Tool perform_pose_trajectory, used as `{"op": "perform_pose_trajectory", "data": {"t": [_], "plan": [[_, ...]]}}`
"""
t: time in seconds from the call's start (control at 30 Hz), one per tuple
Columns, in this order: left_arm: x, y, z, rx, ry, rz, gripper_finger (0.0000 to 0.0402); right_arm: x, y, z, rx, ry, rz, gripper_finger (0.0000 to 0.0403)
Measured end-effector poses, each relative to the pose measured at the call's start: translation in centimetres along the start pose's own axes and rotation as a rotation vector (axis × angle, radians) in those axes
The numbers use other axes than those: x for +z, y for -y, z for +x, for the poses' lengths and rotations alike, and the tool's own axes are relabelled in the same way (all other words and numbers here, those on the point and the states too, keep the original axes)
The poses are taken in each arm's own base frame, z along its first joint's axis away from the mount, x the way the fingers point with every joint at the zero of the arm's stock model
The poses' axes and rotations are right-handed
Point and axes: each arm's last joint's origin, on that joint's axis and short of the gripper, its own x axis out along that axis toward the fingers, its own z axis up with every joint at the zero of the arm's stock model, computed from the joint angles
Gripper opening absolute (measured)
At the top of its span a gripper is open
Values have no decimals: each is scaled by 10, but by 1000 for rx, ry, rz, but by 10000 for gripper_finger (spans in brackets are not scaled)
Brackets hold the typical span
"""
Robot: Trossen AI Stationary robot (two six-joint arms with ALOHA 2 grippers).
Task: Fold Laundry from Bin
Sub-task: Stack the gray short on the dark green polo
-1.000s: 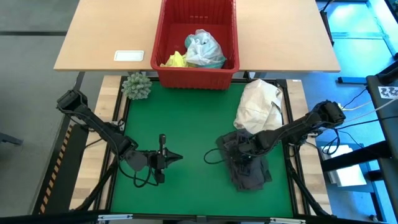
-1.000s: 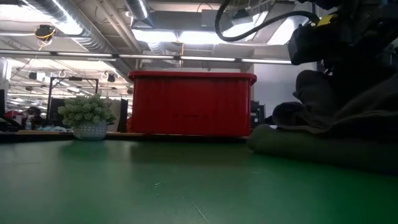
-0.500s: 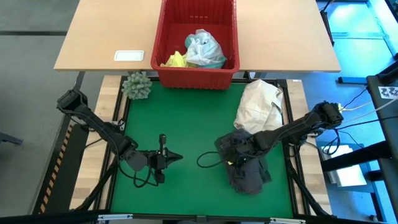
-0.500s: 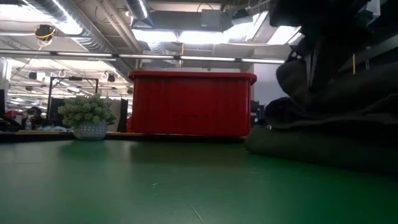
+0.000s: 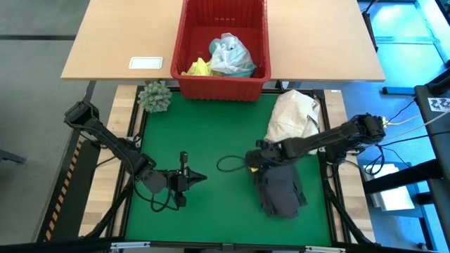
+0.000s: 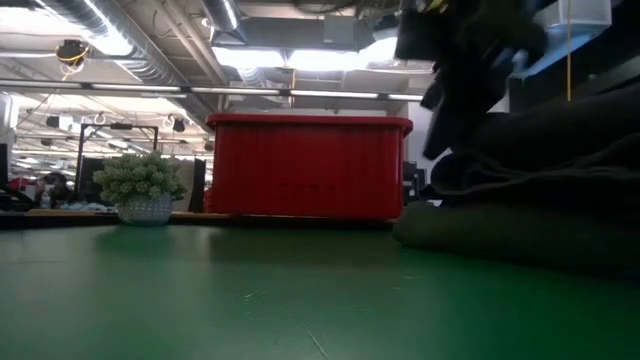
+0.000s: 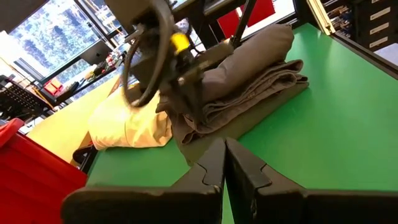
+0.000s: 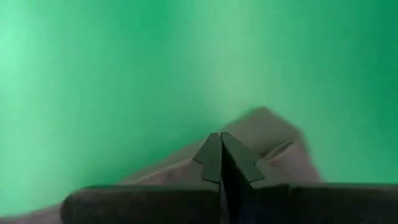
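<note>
Overhead, a green mat [image 5: 211,140] covers the work table, with a wooden table [image 5: 112,42] beyond it carrying the red bin [image 5: 261,42], where yellow and turquoise laundry [image 5: 223,57] lies; an open workshop shows behind. A folded grey garment [image 5: 280,193] lies right of centre, long axis running toward the bin. The right gripper [image 5: 254,164], fingers together, is above its far end beside a cream bundle [image 5: 295,116]. The left gripper [image 5: 200,177], also closed, is held above the mat.
</note>
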Motion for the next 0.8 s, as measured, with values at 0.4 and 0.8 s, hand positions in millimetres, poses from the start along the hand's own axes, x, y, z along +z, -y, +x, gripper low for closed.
{"op": "perform_pose_trajectory", "data": {"t": [0.4, 0.8], "plan": [[0, 0, 0, 3, -4, 4, 5, -8, 30, 60, -62, -224, 17, 1], [-1, 0, 0, 3, -6, 6, 5, -44, 4, 43, -165, -520, 49, 1]]}}
